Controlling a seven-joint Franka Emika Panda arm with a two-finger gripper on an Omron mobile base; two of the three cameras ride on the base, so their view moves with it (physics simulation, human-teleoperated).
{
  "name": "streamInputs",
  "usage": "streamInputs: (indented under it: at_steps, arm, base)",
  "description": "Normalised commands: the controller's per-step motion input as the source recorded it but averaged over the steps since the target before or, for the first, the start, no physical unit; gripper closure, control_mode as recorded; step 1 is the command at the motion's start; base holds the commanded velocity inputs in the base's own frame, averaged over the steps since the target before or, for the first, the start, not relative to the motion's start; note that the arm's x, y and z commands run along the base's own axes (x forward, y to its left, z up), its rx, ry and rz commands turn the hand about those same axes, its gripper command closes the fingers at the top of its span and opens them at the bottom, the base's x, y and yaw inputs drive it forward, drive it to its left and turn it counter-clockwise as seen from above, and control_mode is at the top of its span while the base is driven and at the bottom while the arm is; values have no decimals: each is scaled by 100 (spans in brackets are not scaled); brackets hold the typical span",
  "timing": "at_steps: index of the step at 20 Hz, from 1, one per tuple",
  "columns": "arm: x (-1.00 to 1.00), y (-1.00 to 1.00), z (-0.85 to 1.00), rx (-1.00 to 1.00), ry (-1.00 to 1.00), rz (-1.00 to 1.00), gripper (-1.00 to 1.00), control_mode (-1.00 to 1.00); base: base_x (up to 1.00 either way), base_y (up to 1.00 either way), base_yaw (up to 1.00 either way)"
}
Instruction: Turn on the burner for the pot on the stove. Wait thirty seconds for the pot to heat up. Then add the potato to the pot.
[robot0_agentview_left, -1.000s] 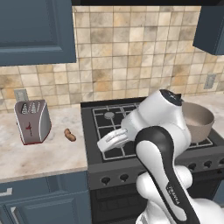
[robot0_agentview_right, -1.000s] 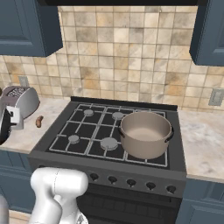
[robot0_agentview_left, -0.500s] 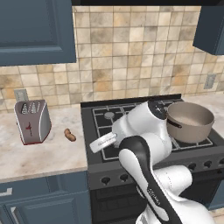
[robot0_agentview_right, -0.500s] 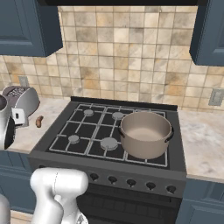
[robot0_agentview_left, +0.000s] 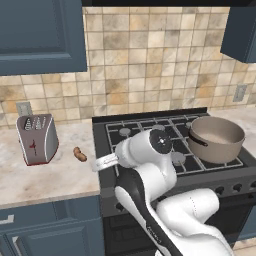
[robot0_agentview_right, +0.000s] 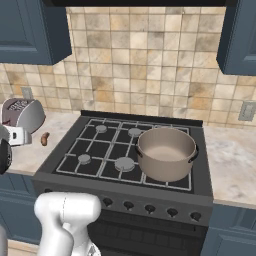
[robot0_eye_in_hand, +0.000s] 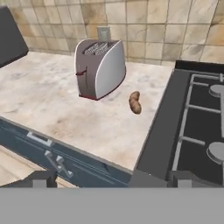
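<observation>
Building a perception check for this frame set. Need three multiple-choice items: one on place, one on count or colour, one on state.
1. Where does the potato lie?
A. in the pot
B. on the counter between toaster and stove
C. on a grate

2. How many slots does the toaster have on top?
A. two
B. four
C. one

3. How does the gripper stand?
A. shut on the potato
B. shut, empty
C. open, empty

Answers:
1 B: it rests on the counter between toaster and stove.
2 A: two slots show.
3 C: the tips sit wide apart, nothing between; the pot is empty.
</observation>
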Motion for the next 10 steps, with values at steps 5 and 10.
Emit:
streamInputs:
  at_steps: [5,10]
  arm:
    - [25,0,0,0,14,-11,-100,-100]
    - [27,2,-19,0,13,-1,-100,-100]
  base:
    - [0,0,0]
    - [0,0,0]
